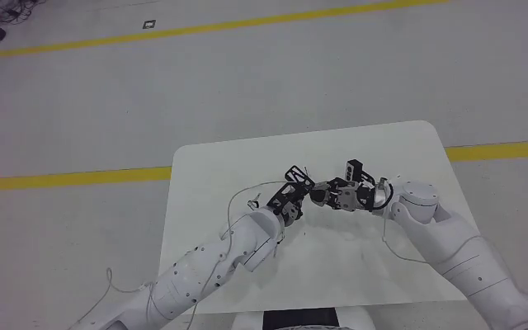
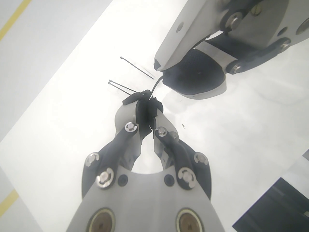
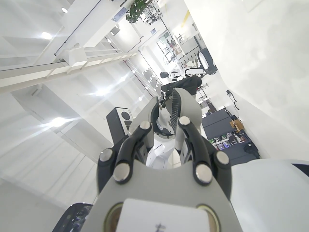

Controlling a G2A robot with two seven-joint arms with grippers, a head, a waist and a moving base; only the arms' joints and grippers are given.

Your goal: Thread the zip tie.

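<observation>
mid-frame, left gripper (image 2: pixel 147 100) pinches one end of the zip tie (image 2: pixel 154 88), right gripper (image 2: pixel 163 74) is at the other, not closed on it; spare ties (image 2: pixel 137 68) lie upper left.

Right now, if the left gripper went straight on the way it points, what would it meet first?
Probably the right gripper, close ahead at the far end of the thin black plastic zip tie; depth is unclear.

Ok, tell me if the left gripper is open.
No, the left gripper is clamped shut on one end of the black zip tie.
</observation>
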